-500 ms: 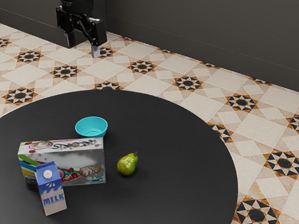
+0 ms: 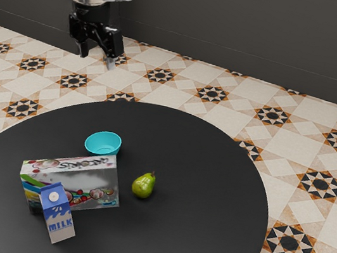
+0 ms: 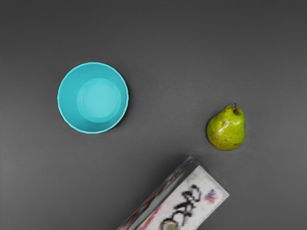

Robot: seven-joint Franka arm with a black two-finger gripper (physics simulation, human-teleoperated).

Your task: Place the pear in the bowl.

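Observation:
High above the far side of the table, my gripper [image 2: 97,60] hangs open in the exterior view, fingers apart and nothing between them. The green pear [image 2: 143,186] rests on the black table, to the exterior view's right of the snack box. Behind that box stands the cyan bowl [image 2: 103,144]. From my hand, the bowl [image 3: 93,97] looks empty, and the pear [image 3: 227,128] lies apart from it with bare table between them.
A snack box [image 2: 72,182] stands close in front of the bowl; its printed top [image 3: 187,203] shows in the wrist view. A milk carton [image 2: 57,213] is in front of the box. The round table [image 2: 196,234] has a curved edge.
My arm and gripper have shifted a little toward the exterior view's right. The pear, bowl, box and carton have stayed where they were.

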